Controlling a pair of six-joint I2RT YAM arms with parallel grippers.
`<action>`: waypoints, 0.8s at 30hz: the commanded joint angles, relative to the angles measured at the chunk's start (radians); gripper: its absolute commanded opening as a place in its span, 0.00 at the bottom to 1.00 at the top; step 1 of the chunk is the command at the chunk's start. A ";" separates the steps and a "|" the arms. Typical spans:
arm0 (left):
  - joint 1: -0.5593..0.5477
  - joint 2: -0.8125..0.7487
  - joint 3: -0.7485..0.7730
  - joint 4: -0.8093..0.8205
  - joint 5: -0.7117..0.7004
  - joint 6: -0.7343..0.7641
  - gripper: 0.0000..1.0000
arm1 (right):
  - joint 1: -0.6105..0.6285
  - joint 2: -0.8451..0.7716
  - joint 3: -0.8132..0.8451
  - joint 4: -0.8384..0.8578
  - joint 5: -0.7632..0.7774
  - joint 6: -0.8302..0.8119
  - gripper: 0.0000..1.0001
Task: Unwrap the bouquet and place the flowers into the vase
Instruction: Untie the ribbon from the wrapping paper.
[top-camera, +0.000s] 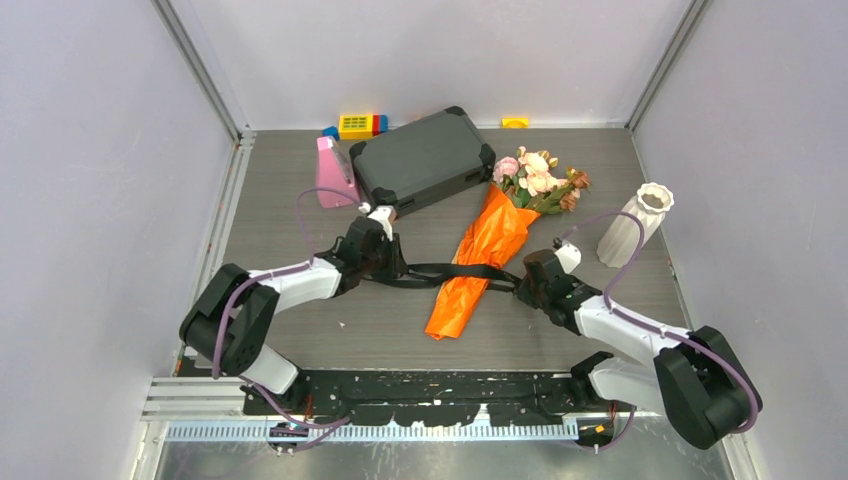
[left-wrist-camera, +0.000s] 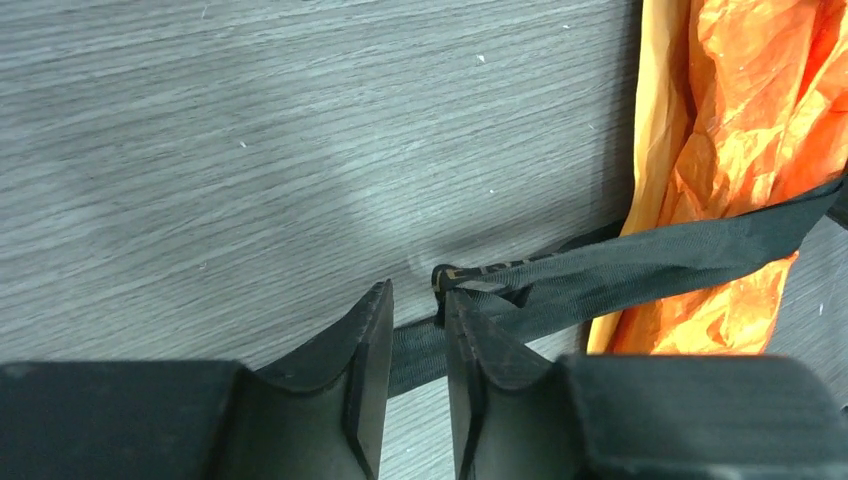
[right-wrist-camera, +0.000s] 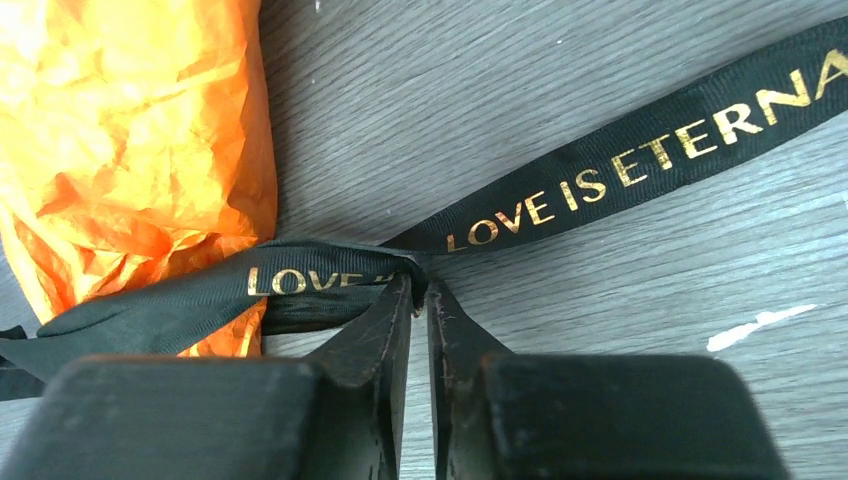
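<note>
The bouquet's (top-camera: 480, 258) wrap is crinkled orange paper with a faint sheen, its ribbon (right-wrist-camera: 640, 165) woven black cloth with shiny gold lettering, the bench (left-wrist-camera: 200, 150) matt grey wood-grain, the vase (top-camera: 633, 225) matt white and ribbed, the case (top-camera: 420, 160) matt dark plastic by its look.

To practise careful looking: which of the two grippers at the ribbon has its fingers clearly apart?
The left gripper: a plain gap shows between its fingers, while on the right gripper they almost meet, pinching the ribbon.
</note>
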 joint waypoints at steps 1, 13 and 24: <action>0.004 -0.077 0.036 -0.047 -0.005 0.061 0.34 | -0.003 -0.059 -0.023 -0.025 0.046 0.001 0.25; -0.056 -0.100 0.200 -0.169 0.239 0.296 0.60 | -0.003 -0.258 -0.017 0.000 -0.030 -0.151 0.61; -0.152 0.127 0.387 -0.123 0.383 0.374 0.73 | -0.028 -0.070 0.142 0.048 -0.266 -0.366 0.65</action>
